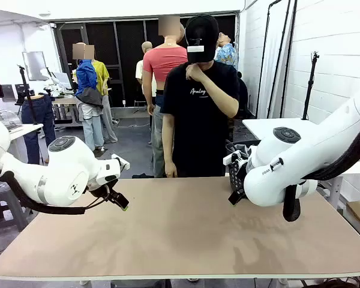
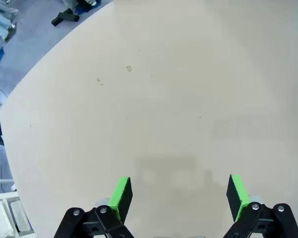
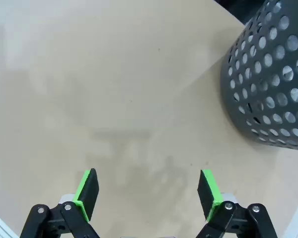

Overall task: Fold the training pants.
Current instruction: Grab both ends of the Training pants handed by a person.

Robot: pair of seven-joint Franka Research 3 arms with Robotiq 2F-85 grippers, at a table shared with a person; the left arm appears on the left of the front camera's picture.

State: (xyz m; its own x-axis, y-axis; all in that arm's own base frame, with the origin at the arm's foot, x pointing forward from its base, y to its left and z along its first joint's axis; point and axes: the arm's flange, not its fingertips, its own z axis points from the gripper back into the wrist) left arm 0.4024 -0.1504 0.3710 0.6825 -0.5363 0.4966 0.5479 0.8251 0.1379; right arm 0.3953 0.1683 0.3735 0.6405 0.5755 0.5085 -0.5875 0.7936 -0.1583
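The training pants are out of view. My left gripper [image 1: 121,203] hangs open just above the left part of the tan table [image 1: 180,240]; in the left wrist view its green pads [image 2: 121,194] stand wide apart over bare tabletop [image 2: 164,99], and the left gripper [image 2: 180,192] holds nothing. My right gripper [image 1: 233,198] hovers open above the table's right part. In the right wrist view the right gripper [image 3: 151,191] is empty too, with bare table [image 3: 114,89] under it.
A black perforated basket [image 3: 270,84] stands on the table close beside my right gripper, mostly hidden behind the right arm in the front view [image 1: 236,174]. A person in a black T-shirt [image 1: 198,108] stands at the far edge, one hand [image 1: 170,173] at the table.
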